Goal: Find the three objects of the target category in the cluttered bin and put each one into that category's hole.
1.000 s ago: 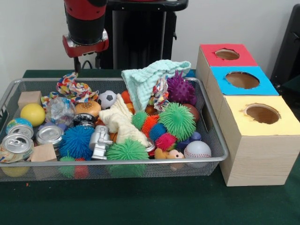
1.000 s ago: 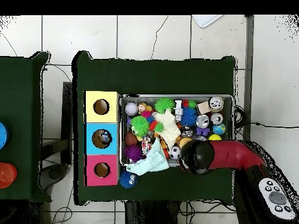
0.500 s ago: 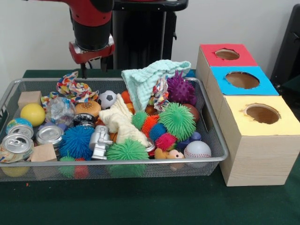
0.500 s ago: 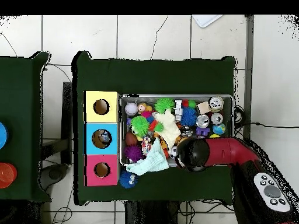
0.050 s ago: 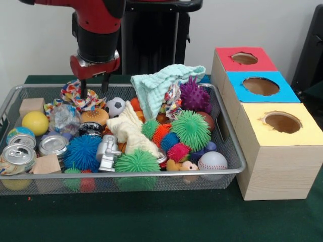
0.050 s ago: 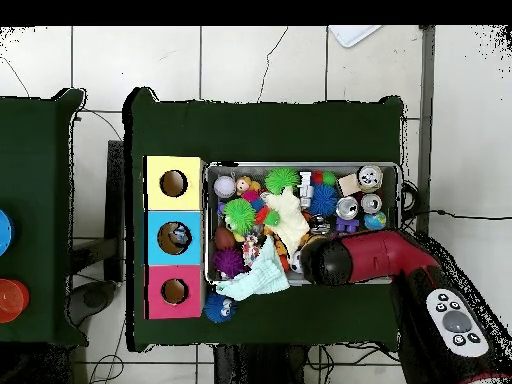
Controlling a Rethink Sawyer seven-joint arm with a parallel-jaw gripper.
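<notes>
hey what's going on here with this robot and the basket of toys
A red Sawyer arm is reaching down into the wire basket of toys. Its hand is open, with its fingers just above the multicolored rope toy at the basket's back, not yet closed on it. Beside the basket sits a wooden box with red, blue and yellow holes.

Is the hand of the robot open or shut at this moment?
Open. In the front view the hand shows two dark fingers hanging apart, with a gap between them, just above the rope toy.

Robot lab: tiled floor, sorting boxes.
</notes>
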